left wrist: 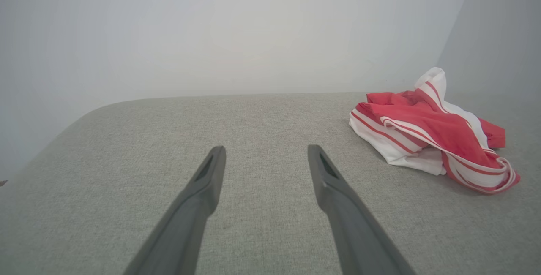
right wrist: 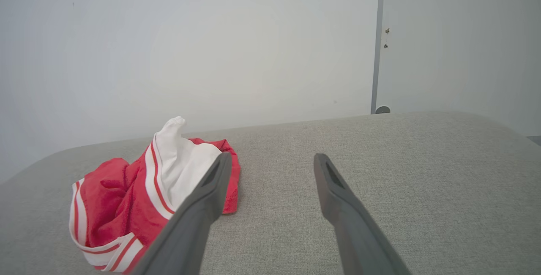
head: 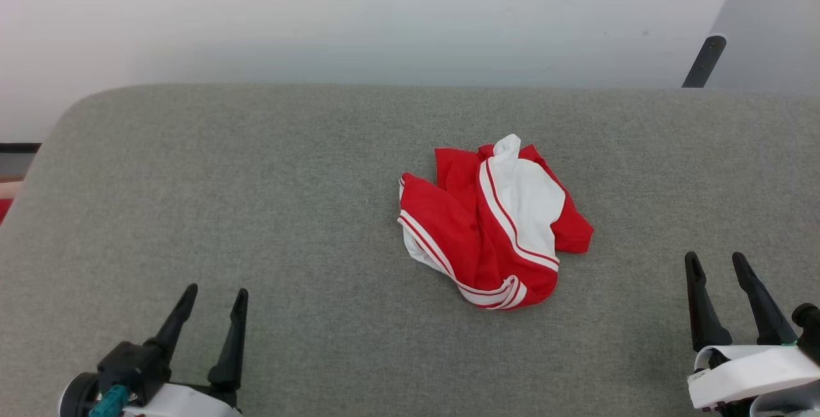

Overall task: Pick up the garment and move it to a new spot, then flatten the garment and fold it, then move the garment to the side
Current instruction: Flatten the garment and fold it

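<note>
Nearest you, at the lower left of the head view, the left gripper rises from the bottom edge. Its two dark fingers are spread, lean slightly right and hold nothing. At the lower right, the right gripper stands much the same, fingers parted and empty, with its tips a little higher in the frame than the left's. Both are over the grey fabric surface.

The garment lies crumpled on that surface just right of centre, red folds with a white sleeve uppermost and striped bands along its lower edge. It is apart from both grippers and closer to the right one.

In your left wrist view the garment sits at the right middle, clear of the spread fingers. In your right wrist view it fills the lower left, partly behind the left finger.
</note>
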Controlling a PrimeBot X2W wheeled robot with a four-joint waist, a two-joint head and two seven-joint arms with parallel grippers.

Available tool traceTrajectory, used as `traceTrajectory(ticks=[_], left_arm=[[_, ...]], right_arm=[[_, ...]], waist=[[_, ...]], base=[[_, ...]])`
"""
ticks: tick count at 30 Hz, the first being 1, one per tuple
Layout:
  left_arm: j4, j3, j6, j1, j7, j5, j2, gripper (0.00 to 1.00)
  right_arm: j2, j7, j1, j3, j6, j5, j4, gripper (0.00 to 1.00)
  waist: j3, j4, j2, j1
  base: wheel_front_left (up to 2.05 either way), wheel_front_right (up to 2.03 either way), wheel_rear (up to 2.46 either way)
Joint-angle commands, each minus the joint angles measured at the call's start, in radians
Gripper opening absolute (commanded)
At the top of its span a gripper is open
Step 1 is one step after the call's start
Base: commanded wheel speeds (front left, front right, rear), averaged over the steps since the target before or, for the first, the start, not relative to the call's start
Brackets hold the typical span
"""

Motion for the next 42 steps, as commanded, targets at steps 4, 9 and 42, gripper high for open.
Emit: traceTrajectory(ticks=[4,9,42], left_arm=[[0.004,0.021,-0.016,0.003,0.000,0.025,-0.016,1.00],[0.007,0.036,-0.026,0.008,0.000,0.045,-0.031,1.00],[0.001,-0.076,-0.035,-0.205,0.000,0.052,-0.158,1.00]], right_arm=[[-0.002,-0.005,-0.005,0.005,0.000,-0.003,0.004,1.00],[-0.003,-0.003,-0.006,0.010,0.000,-0.003,0.008,1.00],[-0.481,0.867,-0.812,0.700,0.000,0.466,0.194,1.00]], waist=[[-0.001,0.000,0.0000,0.0000],[-0.005,0.002,0.0000,0.0000],[0.305,0.225,0.0000,0.0000]], base=[[0.00,0.00,0.00],[0.00,0.00,0.00],[0.00,0.00,0.00]])
